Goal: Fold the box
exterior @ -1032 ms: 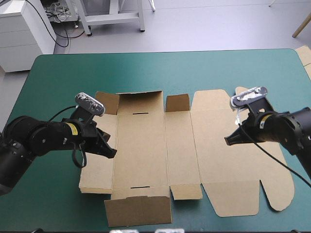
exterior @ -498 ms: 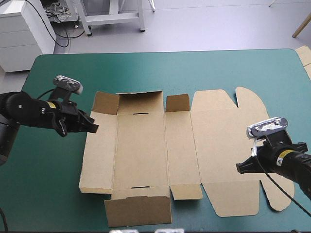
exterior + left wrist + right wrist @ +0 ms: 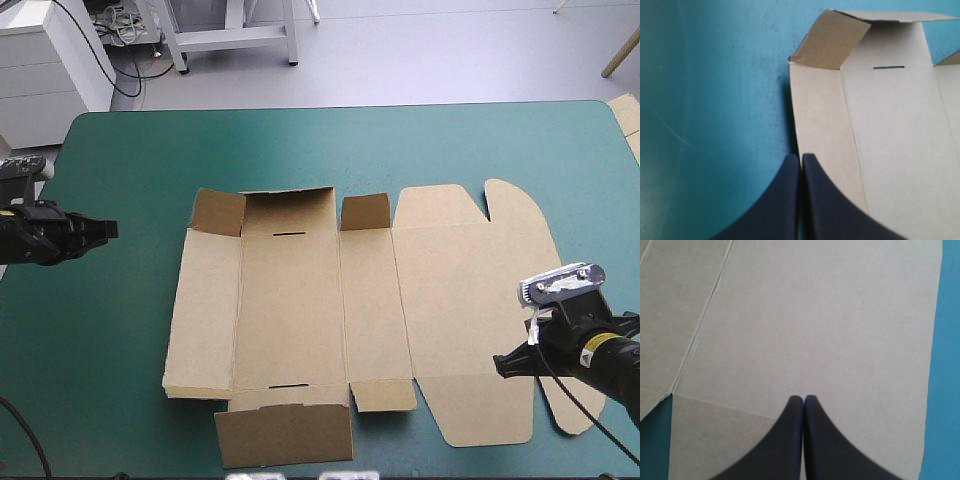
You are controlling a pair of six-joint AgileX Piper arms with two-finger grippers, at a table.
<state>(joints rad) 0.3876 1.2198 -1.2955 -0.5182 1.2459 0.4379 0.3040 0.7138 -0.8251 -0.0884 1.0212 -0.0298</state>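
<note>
- A flat brown cardboard box (image 3: 300, 300) lay on the teal-green table (image 3: 400, 140), ahead of the empty, closed left gripper (image 3: 110, 229).
- The right gripper (image 3: 502, 364), closed and empty, hovered over the box's panel.
- A pale board edge (image 3: 628, 115) showed well beyond it.

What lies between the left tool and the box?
Only bare teal-green cover, seen in the high view, separates the left tool from the box.

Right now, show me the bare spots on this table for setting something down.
Widest: the table strip beyond the box, up to the far edge. Also the near-left corner beside the box. Crowded: near-right, where the right gripper hangs over the box.
</note>
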